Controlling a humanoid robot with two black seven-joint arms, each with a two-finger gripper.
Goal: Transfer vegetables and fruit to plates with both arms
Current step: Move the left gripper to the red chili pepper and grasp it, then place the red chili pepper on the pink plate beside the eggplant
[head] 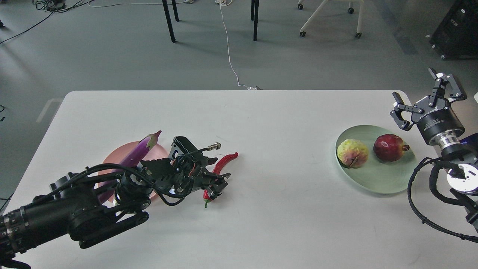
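Observation:
The red chili pepper [226, 161] lies mid-table. My left gripper [216, 175] is low over its middle, open, with one finger on each side of it. The chili's lower half is mostly hidden, and only its stem tip shows below the gripper. The purple eggplant [139, 153] lies across the pale pink plate [161, 151], partly behind my left arm. The pomegranate [389, 148] and the bumpy yellow-green fruit [352, 152] sit on the mint green plate [373, 186] at the right. My right gripper [424, 96] is open and empty, raised past the plate's far right.
The white table [283, 224] has its far edge near the top third of the view and a rounded right corner beside my right arm. Table legs, a chair base and a white cable are on the floor beyond.

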